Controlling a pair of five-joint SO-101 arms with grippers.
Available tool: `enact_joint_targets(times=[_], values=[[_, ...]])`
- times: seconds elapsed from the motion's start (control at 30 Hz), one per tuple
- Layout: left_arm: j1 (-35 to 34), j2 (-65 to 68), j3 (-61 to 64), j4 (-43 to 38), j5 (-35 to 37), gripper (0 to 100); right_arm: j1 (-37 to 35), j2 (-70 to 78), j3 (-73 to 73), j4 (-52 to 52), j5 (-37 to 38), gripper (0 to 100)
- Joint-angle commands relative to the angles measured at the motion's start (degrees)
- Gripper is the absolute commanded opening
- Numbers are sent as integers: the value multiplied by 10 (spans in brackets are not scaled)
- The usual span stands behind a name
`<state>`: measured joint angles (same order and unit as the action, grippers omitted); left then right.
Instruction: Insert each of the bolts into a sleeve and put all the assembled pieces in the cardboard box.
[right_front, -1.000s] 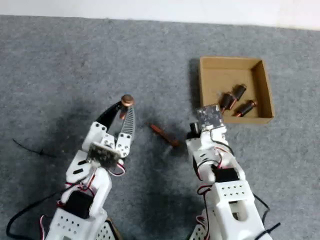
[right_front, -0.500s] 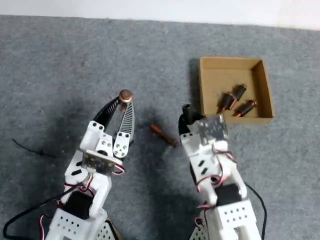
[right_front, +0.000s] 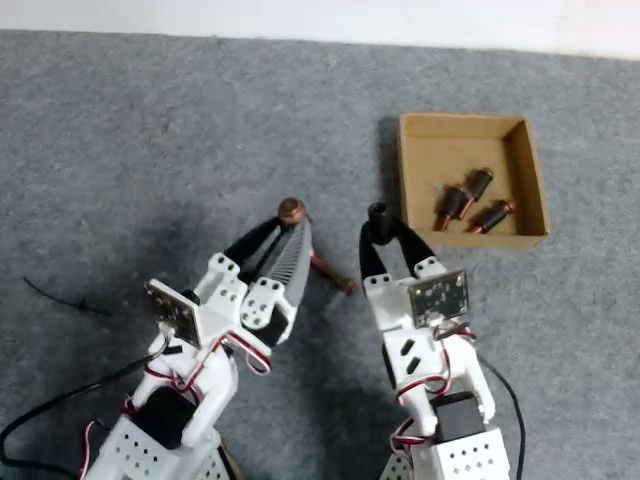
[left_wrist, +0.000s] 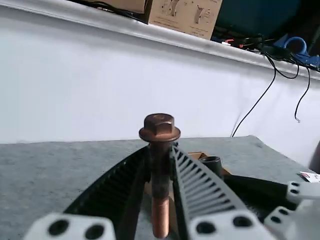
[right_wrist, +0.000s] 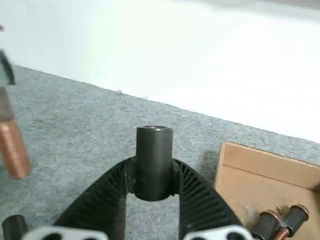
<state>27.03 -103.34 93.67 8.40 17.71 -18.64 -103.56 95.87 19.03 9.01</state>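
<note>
Evidently, a bolt (left_wrist: 159, 170) is being clamped head-up between the left fingers (left_wrist: 200, 185) and a sleeve (right_wrist: 154, 160) upright between the right fingers (right_wrist: 200, 197), seemingly for insertion, near the cardboard box (right_front: 408, 170).

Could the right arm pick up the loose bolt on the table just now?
Probably not: the right gripper is shut on a sleeve, leaving no free grip, though the loose bolt lies nearby.

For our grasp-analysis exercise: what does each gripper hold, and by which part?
The left gripper holds the bolt by its shank, just below the head. The right gripper holds the black sleeve by its sides, open end protruding.
</note>
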Motion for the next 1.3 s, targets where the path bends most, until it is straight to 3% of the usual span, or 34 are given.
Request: enact_joint_targets(times=[0.0, 0.17, 0.3, 0.37, 0.67, 1.07, 1.27], values=[[7, 0, -39, -48, 13, 8, -13, -12, 53, -7, 0, 5], [-60, 0, -39, -72, 32, 7, -96, -12, 56, -7, 96, 5], [-105, 0, -51, -79, 152, 7, -141, -12, 58, -7, 114, 5], [-115, 5, -56, -79, 178, 7, -149, -12, 58, -7, 114, 5], [-57, 1, -51, -78, 177, 7, -168, -12, 58, -5, 115, 5], [-51, 0, -34, -78, 178, 7, -175, -12, 58, -6, 113, 5], [-7, 0, -18, -63, 176, 7, -174, -12, 58, -6, 114, 5]])
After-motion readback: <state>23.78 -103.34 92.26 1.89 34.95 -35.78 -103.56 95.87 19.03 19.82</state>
